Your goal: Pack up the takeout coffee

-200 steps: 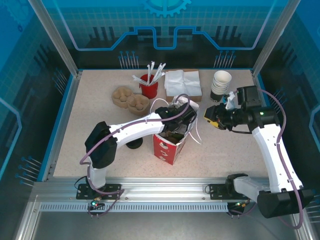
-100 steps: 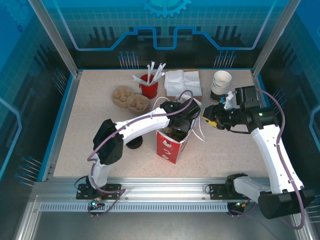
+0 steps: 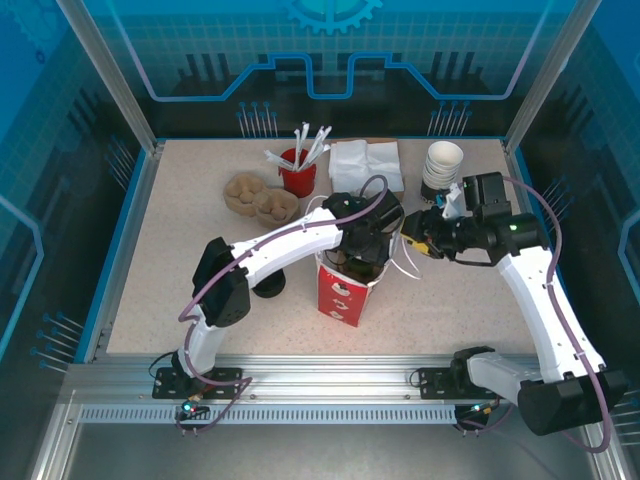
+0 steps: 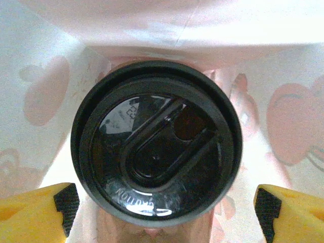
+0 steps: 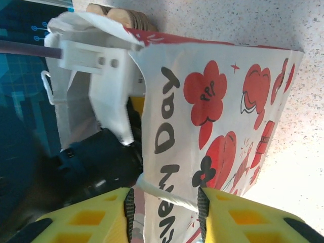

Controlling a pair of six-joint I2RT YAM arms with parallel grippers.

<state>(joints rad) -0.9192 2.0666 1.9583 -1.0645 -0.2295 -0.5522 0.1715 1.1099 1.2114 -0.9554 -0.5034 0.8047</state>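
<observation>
The takeout coffee [image 4: 157, 147] stands at the bottom of the red-and-white paper bag [image 3: 340, 295], its round black lid facing up. My left gripper [image 4: 167, 202] is down in the bag's mouth [image 3: 360, 245], straight above the cup. Its yellow fingers [image 4: 35, 212] are spread wider than the lid and touch nothing. My right gripper [image 3: 418, 240] sits at the bag's right side by the white cord handles. In the right wrist view its jaws [image 5: 164, 210] are apart. The bag's printed wall [image 5: 228, 101] lies beyond them, and a handle cord [image 5: 167, 195] crosses the gap.
At the back stand a red holder of straws [image 3: 297, 175], a pile of napkins [image 3: 366, 165] and a stack of lidless cups [image 3: 442, 165]. Brown pulp carriers [image 3: 260, 198] lie back left. A low stack of black lids [image 3: 268, 287] sits left of the bag.
The left jaws have spread apart and let go of the cup. The bag has shifted slightly right. My right gripper has shifted slightly left.
</observation>
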